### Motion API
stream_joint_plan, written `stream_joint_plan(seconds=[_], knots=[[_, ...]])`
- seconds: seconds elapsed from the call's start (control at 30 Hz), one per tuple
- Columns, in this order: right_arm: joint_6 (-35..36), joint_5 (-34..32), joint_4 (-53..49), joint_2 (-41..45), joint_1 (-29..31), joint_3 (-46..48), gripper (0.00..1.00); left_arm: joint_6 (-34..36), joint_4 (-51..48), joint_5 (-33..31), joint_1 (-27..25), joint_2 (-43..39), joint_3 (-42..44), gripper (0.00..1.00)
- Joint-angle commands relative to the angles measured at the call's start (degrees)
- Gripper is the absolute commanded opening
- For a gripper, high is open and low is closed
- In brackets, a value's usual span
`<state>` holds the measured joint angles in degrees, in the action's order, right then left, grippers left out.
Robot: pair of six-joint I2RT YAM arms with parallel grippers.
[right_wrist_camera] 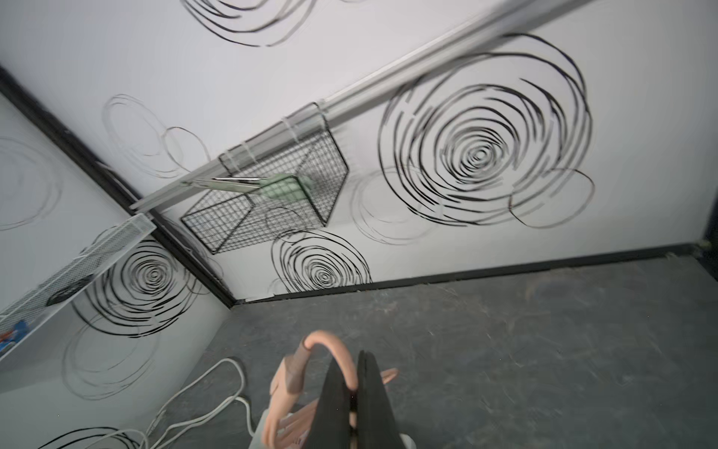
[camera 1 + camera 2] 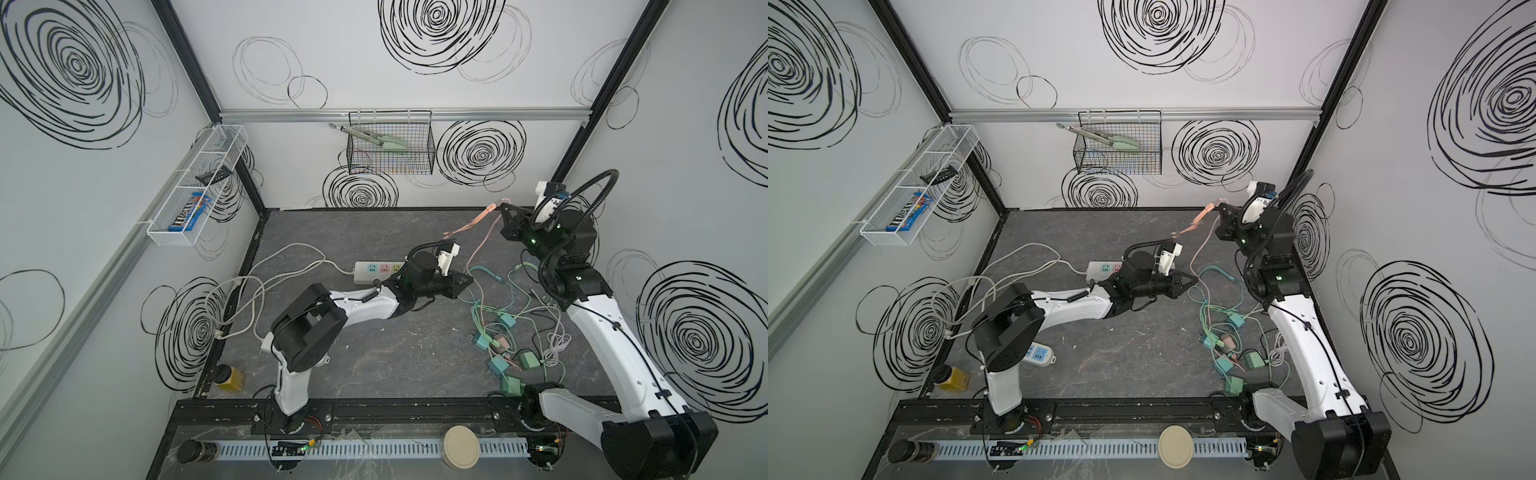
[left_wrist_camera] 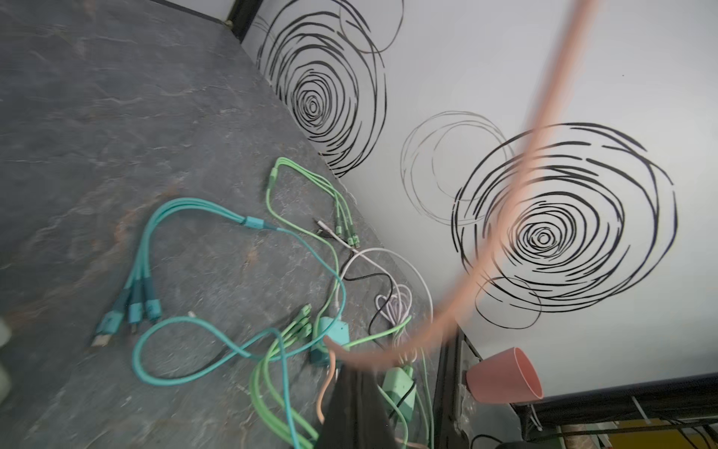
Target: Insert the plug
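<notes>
In both top views you have two arms over the counter. Your right claw is raised near the back corner, pinched on one pink cable that droops to the counter. Your left claw hangs just beside the end of one white power strip, which has three coloured sockets showing. The plug blocks lie tangled near your right arm, well apart from that strip. I count six, though the tangle may hide more.

In a top view, a second strip lies by your left arm's base.

In the left wrist view, both dark fingers of the left claw show, and the blurred pink cable sweeps past its tip. The claw is shut. One teal cable ends in three heads.

In the right wrist view, the right claw has both fingers pressed together on the pink cable.
</notes>
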<state>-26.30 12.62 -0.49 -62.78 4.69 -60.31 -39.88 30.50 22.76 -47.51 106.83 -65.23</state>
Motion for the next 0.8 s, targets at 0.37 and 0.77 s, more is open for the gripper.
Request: stream_joint_plan(seconds=[0.37,0.77], knots=[[0.76,10.05,-3.08,-3.06,4.77,8.42,0.0,1.43,7.04,-8.05,5.23,-25.04,30.51,0.43],[-0.47,5.24,-0.83,-16.27,15.05,11.13,0.18,6.22,-13.21,-18.78,5.88,-39.07,36.5,0.64]])
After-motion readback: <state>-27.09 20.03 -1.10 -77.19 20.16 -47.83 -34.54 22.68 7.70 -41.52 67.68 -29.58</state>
